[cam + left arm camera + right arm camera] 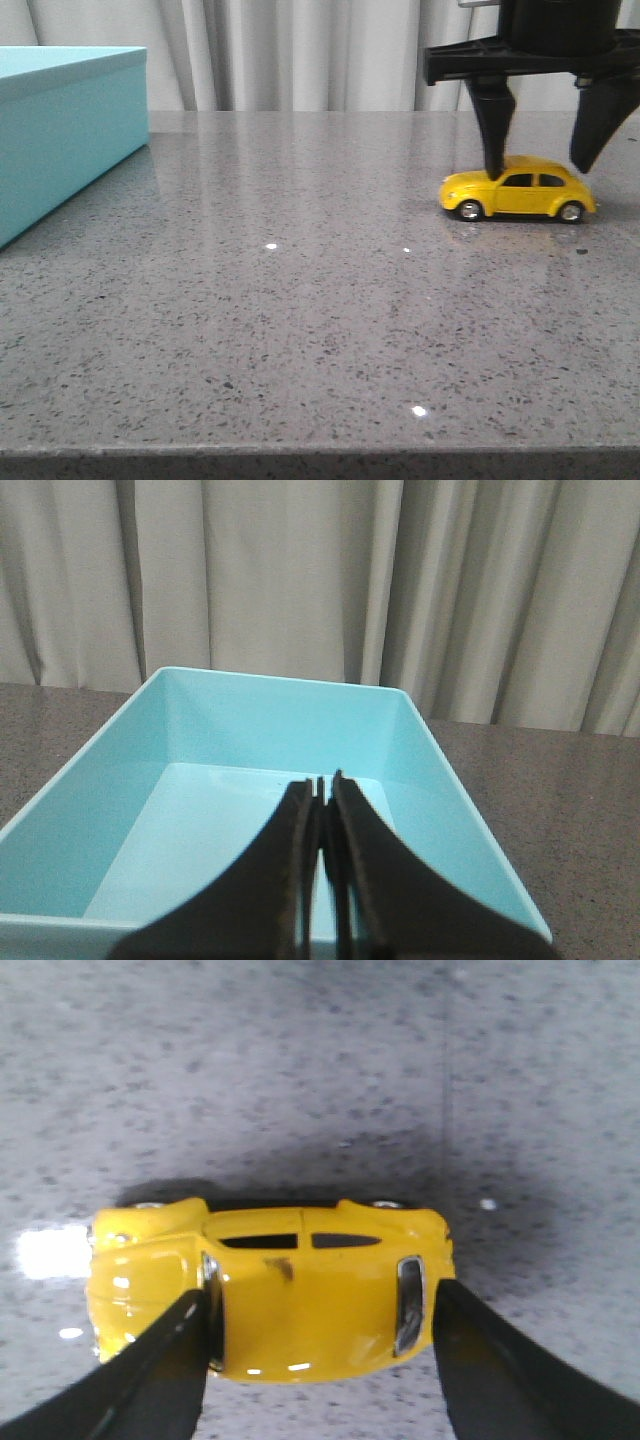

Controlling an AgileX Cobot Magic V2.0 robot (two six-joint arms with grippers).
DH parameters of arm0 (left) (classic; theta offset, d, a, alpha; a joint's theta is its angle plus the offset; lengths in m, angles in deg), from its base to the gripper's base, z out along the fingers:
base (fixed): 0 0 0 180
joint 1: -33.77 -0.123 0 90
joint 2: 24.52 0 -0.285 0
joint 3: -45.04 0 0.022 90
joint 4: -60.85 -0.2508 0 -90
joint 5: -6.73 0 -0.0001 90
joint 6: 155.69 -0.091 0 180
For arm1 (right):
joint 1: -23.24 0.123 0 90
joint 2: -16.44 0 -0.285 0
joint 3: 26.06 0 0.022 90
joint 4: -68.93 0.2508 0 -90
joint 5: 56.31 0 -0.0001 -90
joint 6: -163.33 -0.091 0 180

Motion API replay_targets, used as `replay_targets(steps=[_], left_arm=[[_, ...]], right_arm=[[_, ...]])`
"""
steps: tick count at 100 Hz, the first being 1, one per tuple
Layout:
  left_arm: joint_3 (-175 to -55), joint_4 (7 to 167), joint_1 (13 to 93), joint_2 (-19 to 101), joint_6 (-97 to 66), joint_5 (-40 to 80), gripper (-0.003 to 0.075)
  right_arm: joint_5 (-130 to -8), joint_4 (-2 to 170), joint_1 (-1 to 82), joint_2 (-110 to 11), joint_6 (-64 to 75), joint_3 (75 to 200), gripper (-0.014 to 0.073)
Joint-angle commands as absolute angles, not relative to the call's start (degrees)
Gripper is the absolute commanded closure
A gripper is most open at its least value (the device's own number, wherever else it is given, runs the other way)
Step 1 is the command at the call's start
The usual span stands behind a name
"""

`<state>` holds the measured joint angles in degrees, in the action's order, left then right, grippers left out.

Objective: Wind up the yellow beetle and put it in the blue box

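Observation:
The yellow beetle [520, 190] stands on its wheels on the grey speckled table, at the right, nose pointing left. My right gripper [538, 170] is open and straddles it lengthwise from above. One finger [170, 1360] is down at the windscreen and the other finger [490, 1360] is just clear of the rear, with the car [300, 1260] between them. The blue box [70, 130] stands at the far left, open at the top. My left gripper [322, 780] hangs shut over the box's empty inside [280, 715], holding nothing.
Pale curtains [300, 50] hang behind the table. The table's front edge [320, 455] runs along the bottom of the front view. A wide stretch of tabletop [300, 250] separates box and car.

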<state>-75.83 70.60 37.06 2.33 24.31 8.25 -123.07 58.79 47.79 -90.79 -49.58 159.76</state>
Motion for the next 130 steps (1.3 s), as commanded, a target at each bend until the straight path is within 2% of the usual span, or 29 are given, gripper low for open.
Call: replay_targets(steps=[1,40,78,130], left_arm=[[-78.0,71.0,37.4,3.2,24.8,3.7,0.0739],[-78.0,71.0,37.4,3.2,24.8,4.3,0.0739],[-77.7,71.0,37.4,3.2,24.8,3.8,0.0739],[-77.6,71.0,37.4,3.2,24.8,4.6,0.0738]], right_arm=[[-127.2,54.4,46.4,-89.1,-49.8,160.7,0.0118],[-130.7,51.6,39.8,-83.0,-48.8,159.3,0.0118],[-124.6,51.9,42.2,-69.2,-47.0,158.7,0.0118],[-111.0,54.5,42.2,-50.2,-45.6,141.4,0.0118]])
